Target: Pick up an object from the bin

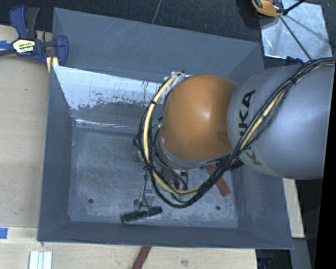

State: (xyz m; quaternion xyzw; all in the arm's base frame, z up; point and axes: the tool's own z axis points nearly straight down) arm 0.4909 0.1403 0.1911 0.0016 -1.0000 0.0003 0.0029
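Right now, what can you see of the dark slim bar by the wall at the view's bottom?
The dark slim flat bar lies flat on the floor of the grey metal bin, close to the wall at the view's bottom, about mid-width. Matte, near black; material unclear, perhaps plastic. It runs roughly left to right, its right end a little higher in the view. The gripper stands just above its middle; contact I cannot tell. No other loose thing touches it.
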